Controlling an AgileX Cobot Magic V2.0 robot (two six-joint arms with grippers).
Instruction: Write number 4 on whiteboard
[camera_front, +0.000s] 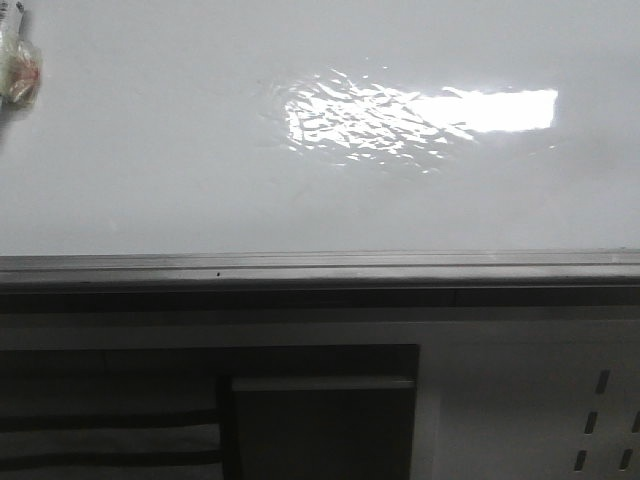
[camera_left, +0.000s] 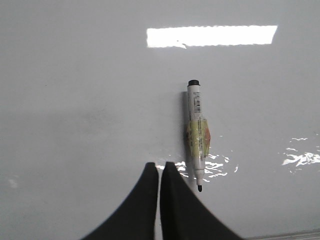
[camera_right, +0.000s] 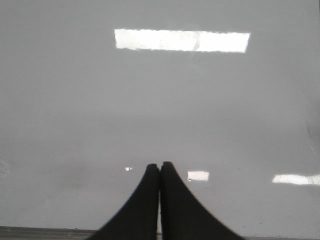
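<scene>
The whiteboard fills the upper half of the front view, glossy white-grey with a rippled bright reflection and a grey metal edge rail along its near side. No number 4 shows on it. A white marker with tape round its barrel lies flat on the board in the left wrist view, its uncapped black tip towards my left gripper, which is shut and empty well above the board. The marker's taped part peeks in at the front view's far left. My right gripper is shut and empty over bare board.
Below the rail in the front view stands a dark cabinet panel with a pale perforated panel to its right. The board's rail also shows at the near edge in the right wrist view.
</scene>
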